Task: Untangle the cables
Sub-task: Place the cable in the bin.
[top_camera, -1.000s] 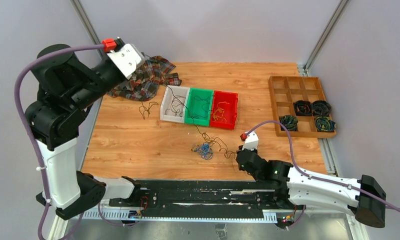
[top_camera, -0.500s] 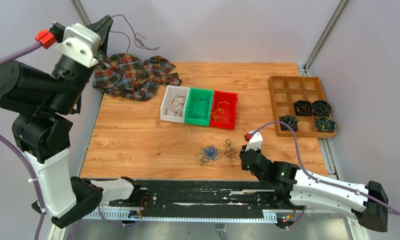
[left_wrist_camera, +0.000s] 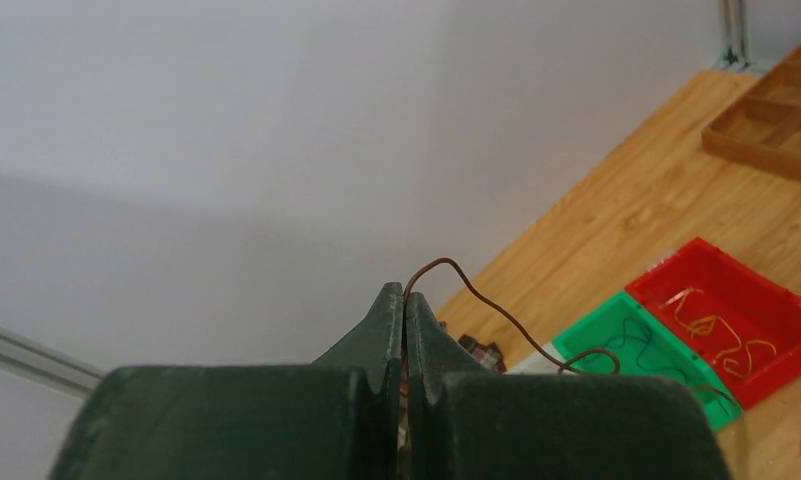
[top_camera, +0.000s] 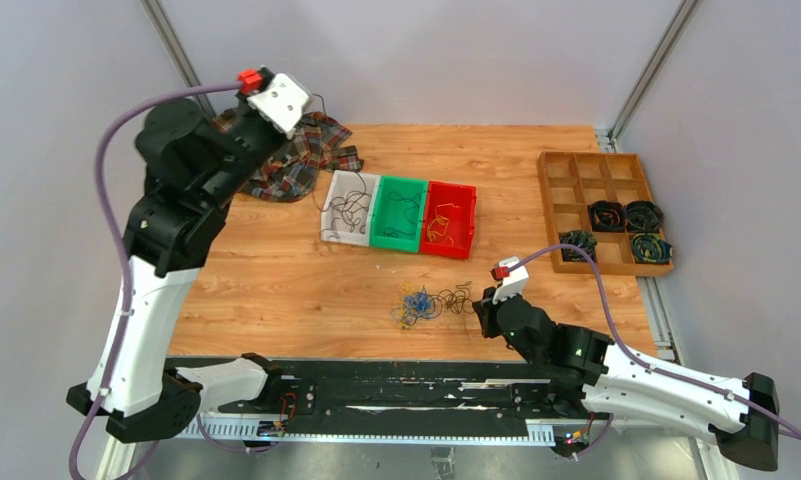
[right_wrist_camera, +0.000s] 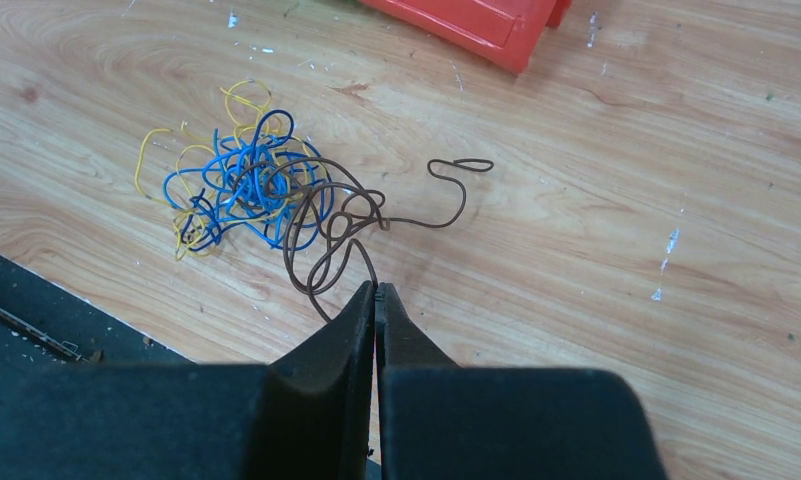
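Left end effector point(left_wrist_camera: 405, 300), clamped on a freed brown wire point(left_wrist_camera: 496, 312), is still held high above the table, so one's out; right end effector point(right_wrist_camera: 376, 290) pinches a brown strand point(right_wrist_camera: 421, 224) at the cables clump point(right_wrist_camera: 251, 190), desk point(top_camera: 266, 280) front-centre.

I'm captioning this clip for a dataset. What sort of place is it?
Likely a robotics lab work cell, not a home: plain grey panels on an aluminium frame enclose a wooden table set with colour-coded bins and a compartment tray.
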Tool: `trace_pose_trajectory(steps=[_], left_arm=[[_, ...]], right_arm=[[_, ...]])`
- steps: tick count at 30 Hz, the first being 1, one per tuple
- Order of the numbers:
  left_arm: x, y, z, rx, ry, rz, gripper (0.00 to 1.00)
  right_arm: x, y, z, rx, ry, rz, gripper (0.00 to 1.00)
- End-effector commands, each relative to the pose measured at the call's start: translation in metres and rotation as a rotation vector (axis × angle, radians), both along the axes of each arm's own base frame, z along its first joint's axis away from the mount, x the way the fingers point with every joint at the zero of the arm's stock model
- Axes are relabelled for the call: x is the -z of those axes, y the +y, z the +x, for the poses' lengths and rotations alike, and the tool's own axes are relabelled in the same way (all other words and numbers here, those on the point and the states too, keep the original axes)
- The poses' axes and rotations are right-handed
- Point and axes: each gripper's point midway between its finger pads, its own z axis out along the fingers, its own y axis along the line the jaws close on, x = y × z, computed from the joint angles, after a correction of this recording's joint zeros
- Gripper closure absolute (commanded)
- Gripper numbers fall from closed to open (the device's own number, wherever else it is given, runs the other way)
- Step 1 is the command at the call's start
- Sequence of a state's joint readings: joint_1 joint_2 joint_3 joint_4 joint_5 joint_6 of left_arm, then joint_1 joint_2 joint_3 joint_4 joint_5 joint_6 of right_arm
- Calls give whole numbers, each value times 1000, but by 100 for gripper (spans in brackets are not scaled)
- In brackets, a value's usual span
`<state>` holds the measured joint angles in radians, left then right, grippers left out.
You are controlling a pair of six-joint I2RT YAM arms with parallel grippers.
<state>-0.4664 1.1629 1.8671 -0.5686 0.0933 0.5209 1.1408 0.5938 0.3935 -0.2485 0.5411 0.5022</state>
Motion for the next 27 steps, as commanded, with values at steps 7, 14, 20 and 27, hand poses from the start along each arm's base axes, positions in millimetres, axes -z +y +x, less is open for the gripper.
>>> trace_pose_trajectory(steps=[7, 14, 20, 27], left_arm=[[42, -17, 40, -16, 30, 18, 100], [90, -29, 77, -30, 107, 54, 99], [119, -26, 110, -38, 179, 49, 100], [140, -15, 140, -50, 218, 62, 99]], right_arm=[[-15, 6, 2, -26, -39, 27, 100], [-15, 6, 3, -20, -43, 28, 99], [-14, 6, 4, -23, -47, 11, 100], [-10, 4, 4, -17, -46, -4, 99]])
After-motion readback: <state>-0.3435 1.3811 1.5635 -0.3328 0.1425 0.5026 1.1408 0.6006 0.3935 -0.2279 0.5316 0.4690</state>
